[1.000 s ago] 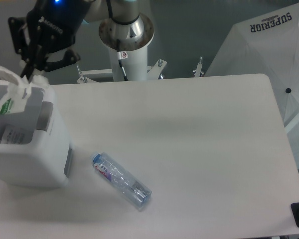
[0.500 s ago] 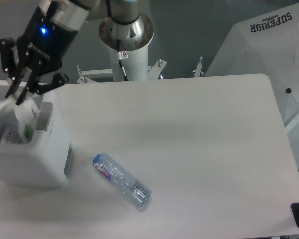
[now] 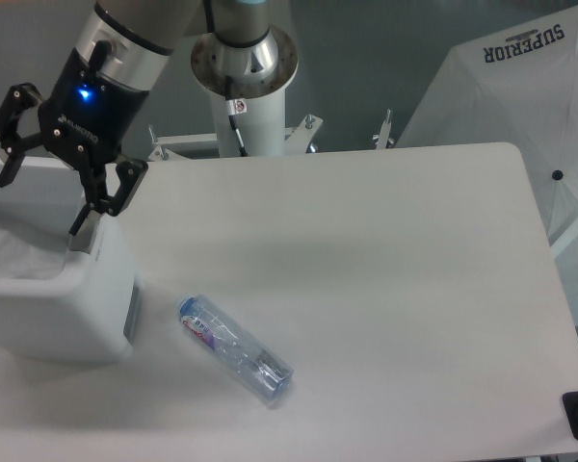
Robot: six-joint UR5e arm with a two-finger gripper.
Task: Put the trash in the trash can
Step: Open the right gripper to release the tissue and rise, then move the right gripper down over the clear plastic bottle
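Table fills most of the view, a white slab running out to the right of and below the pincer. Trash can next in size — boxy white bin at the table's left edge, mouth open upward, directly beneath the pincer, which suits dropping things in from above. Pincer hangs over that mouth with both fingers splayed wide and nothing between them; blue light lit on its body, arm rising up and right toward the mounting column. Inside the bin, just below the pincer, a pale crinkled sheet shows — likely the pouch; the smaller wrapper cannot be made out from here. Bottle lies on its side on the bare table, well down and to the right of the pincer, blue cap end toward the bin, near the can but not touching. Judgement: soft trash is in, bottle remains — lying flat and clear of the bin wall, it looks reachable from above.
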